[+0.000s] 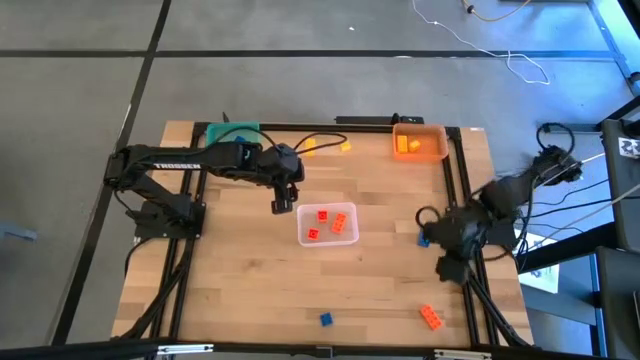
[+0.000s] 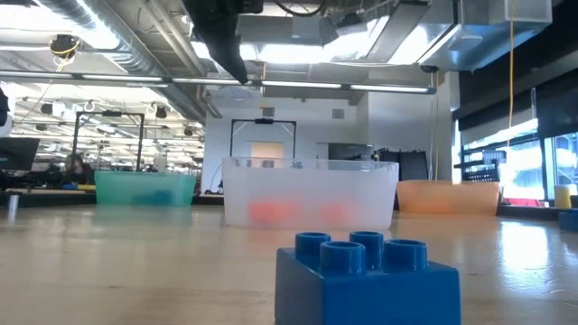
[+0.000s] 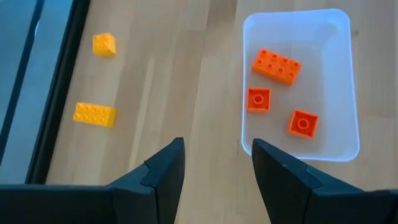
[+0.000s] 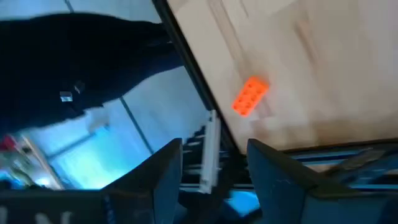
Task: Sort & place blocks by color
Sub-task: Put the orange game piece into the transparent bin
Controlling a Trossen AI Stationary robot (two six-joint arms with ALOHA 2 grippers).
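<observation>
My left gripper (image 1: 283, 205) (image 3: 217, 163) hangs open above bare wood, just left of the clear bin (image 1: 345, 240) (image 3: 244, 74), and holds nothing. Three red-orange blocks (image 3: 276, 66) lie in that bin. Two yellow blocks (image 3: 94, 114) (image 1: 345, 147) lie flat on the table near its far edge. A blue block (image 1: 325, 320) (image 2: 366, 275) and an orange block (image 1: 431, 317) (image 4: 250, 95) rest near the near edge. My right gripper (image 1: 446, 268) (image 4: 214, 163) moves, part open, at the table's right edge, pointing toward the orange block.
A teal bin (image 1: 232, 133) (image 2: 144, 188) stands at the far left corner. An orange bin (image 1: 438, 152) (image 2: 449, 196) at the far right holds yellow-orange pieces. Black frame rails run along the table's sides. Bare wood lies between the clear bin and the near edge.
</observation>
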